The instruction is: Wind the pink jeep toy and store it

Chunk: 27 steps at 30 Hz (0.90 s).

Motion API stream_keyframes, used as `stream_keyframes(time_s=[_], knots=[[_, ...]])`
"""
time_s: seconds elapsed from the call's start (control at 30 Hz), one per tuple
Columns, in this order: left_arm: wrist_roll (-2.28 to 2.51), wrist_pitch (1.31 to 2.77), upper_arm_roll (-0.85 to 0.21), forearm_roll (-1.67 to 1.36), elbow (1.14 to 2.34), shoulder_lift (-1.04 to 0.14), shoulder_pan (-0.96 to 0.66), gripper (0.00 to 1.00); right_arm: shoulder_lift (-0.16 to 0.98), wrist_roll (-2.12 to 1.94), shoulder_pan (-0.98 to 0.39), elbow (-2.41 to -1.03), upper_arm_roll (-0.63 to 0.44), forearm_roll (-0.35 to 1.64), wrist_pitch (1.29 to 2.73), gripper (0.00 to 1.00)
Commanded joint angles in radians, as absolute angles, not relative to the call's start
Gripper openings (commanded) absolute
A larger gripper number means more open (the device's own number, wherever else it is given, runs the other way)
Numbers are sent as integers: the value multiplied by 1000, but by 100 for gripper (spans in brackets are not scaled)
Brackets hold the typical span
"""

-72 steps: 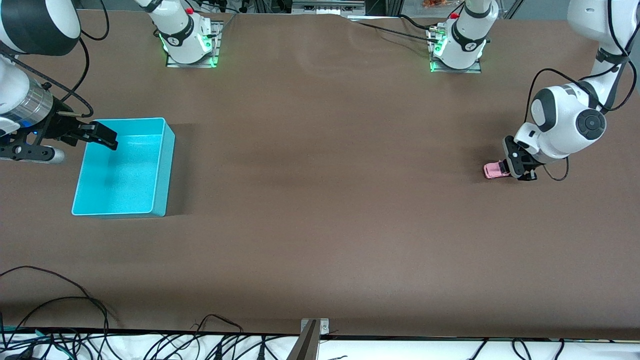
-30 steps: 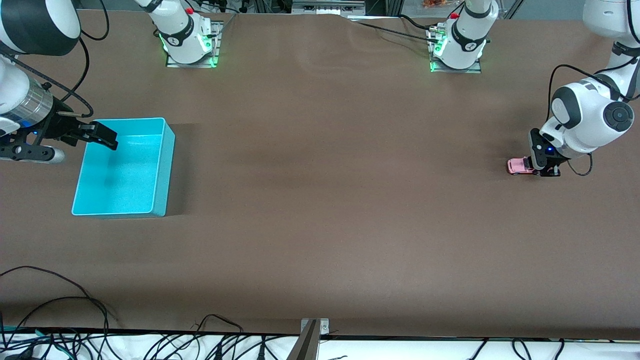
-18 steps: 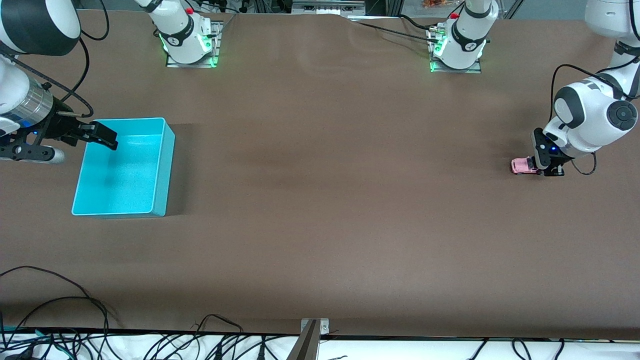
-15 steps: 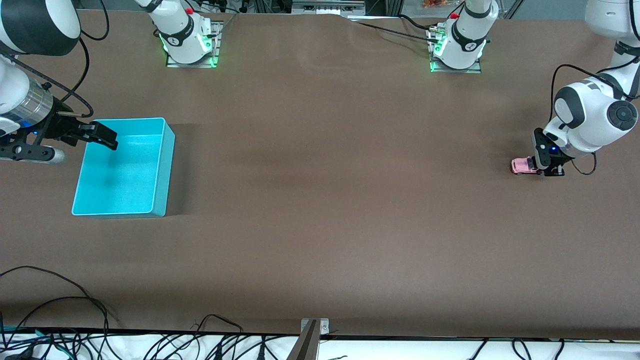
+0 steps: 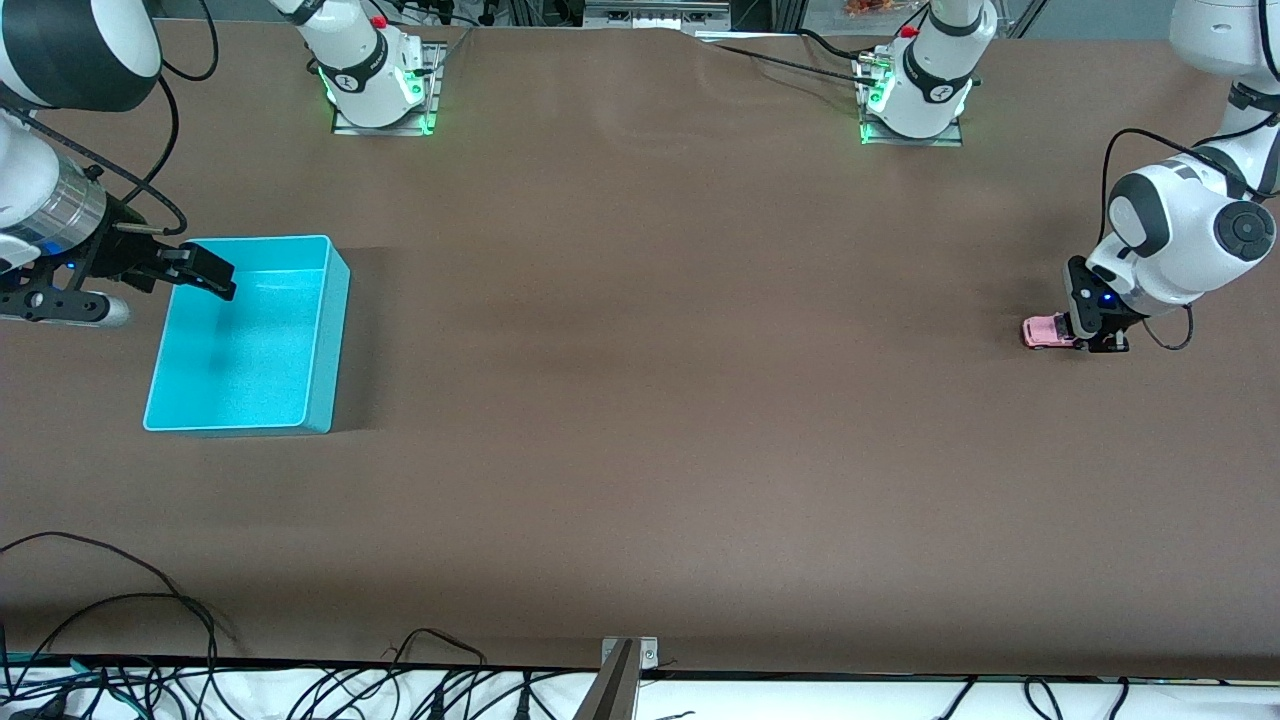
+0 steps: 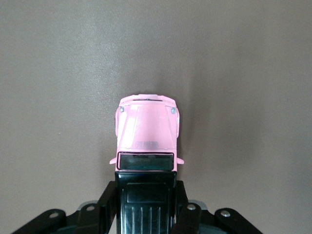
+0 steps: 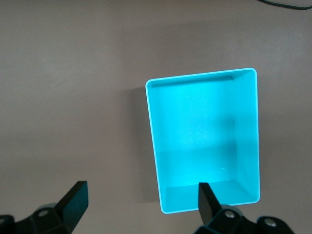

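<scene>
The pink jeep toy point(image 5: 1043, 331) stands on the brown table near the left arm's end. My left gripper point(image 5: 1085, 335) is down at the table and shut on the toy's black-roofed rear half. In the left wrist view the pink jeep toy point(image 6: 146, 131) points its hood away from the left gripper point(image 6: 145, 191), whose fingers point(image 6: 110, 195) press on both its sides. The cyan bin point(image 5: 337, 340) sits empty at the right arm's end. My right gripper point(image 5: 150, 280) hovers open over the bin's outer edge. In the right wrist view the right gripper point(image 7: 141, 199) straddles a corner of the bin point(image 7: 201, 74).
Both arm bases point(image 5: 380, 80) stand at the table's edge farthest from the front camera. Loose cables point(image 5: 150, 600) and a metal bracket point(image 5: 628, 660) lie along the edge nearest the camera. Wide bare tabletop separates the toy from the bin.
The left gripper has drawn the jeep backward along the table toward the left arm's end, then stopped; it has stayed still for the last half second. The right arm has not moved.
</scene>
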State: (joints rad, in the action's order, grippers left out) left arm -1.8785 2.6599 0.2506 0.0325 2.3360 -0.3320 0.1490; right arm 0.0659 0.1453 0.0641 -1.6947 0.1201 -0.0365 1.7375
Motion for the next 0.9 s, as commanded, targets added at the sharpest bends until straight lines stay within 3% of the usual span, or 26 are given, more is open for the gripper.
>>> stream_keyframes(time_s=[0.0,0.07,0.2,0.5,0.57,0.63,0.87], knots=[[-1911,2681,261,15,2335,-411,149,0,61,152,67,-1695,124,-49,1729,100],[-1907,2681,261,12,2330,-410,150,13,61,152,67,-1695,123,-49,1727,100],[-1911,2681,261,15,2306,-411,146,28,60,152,67,-1695,124,-49,1729,100],[-1917,2677,253,17,2293,-403,137,33,61,152,67,-1695,124,-49,1729,100],[-1917,2677,253,17,2293,-397,129,51,61,152,67,-1695,124,-49,1729,100],[-1919,2674,252,17,2293,-396,127,100,61,152,67,-1695,124,-49,1729,100],[-1919,2648,250,14,2292,-382,127,100,61,152,67,-1695,124,-49,1729,100]])
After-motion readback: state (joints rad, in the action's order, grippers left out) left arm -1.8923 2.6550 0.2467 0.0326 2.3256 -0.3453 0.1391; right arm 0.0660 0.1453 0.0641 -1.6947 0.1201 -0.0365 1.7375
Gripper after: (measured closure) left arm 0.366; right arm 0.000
